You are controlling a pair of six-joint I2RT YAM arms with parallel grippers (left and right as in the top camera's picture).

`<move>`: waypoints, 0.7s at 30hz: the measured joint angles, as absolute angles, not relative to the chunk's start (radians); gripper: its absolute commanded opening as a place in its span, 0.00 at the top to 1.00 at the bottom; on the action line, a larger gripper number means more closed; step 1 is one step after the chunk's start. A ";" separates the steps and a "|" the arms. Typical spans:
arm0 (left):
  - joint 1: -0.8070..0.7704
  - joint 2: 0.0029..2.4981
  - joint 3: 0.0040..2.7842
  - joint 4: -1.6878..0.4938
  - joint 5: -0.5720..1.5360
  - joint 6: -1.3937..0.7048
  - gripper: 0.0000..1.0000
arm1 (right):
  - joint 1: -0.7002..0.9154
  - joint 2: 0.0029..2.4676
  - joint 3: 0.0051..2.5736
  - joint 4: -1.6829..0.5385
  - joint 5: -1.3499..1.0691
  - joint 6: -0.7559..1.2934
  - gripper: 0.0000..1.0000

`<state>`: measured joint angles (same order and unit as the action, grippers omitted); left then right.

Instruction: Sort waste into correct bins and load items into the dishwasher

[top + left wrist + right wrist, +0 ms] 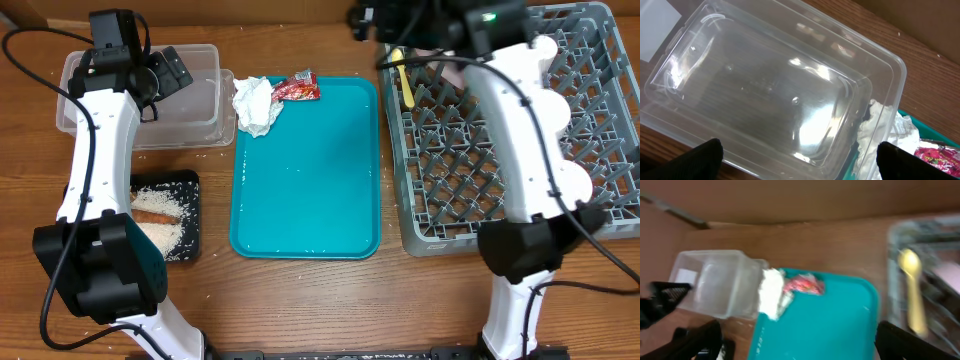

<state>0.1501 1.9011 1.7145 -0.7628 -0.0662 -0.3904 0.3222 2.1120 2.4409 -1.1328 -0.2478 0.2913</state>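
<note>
Left pincer (800,161) gaping empty over the clear rectangular plastic tub (765,85), right pincer (795,342) likewise released above the grey pegged dish rack (600,100); my worry: grabbing the crumpled white paper napkin (255,103) at a corner of the teal tray (310,180) could drag the seemingly touching small red wrapper (297,89) along.

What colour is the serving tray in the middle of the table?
The tray is teal, a bright blue-green, seen best in the overhead view.
</note>
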 measured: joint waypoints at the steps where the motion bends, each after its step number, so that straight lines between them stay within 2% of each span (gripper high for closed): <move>1: 0.150 1.901 1.715 -0.762 -0.066 -0.390 0.00 | 0.355 2.140 2.441 -1.084 -0.256 0.290 0.00; 5: 0.150 1.901 1.715 -0.763 -0.066 -0.390 0.00 | 0.435 2.260 2.442 -0.986 -0.269 0.290 0.00; 10: 0.150 1.901 1.715 -0.763 -0.066 -0.390 0.00 | 0.530 2.428 2.434 -0.987 -0.255 0.291 0.00; 13: 0.150 1.901 1.715 -0.763 -0.066 -0.390 0.00 | 0.573 2.447 2.429 -0.999 -0.221 0.290 0.00; 18: 0.150 1.901 1.715 -0.763 -0.066 -0.390 0.00 | 0.550 2.412 2.493 -1.093 -0.137 0.290 0.00; 21: 0.150 1.901 1.715 -0.763 -0.066 -0.390 0.00 | 0.455 2.347 2.572 -1.172 -0.055 0.289 0.00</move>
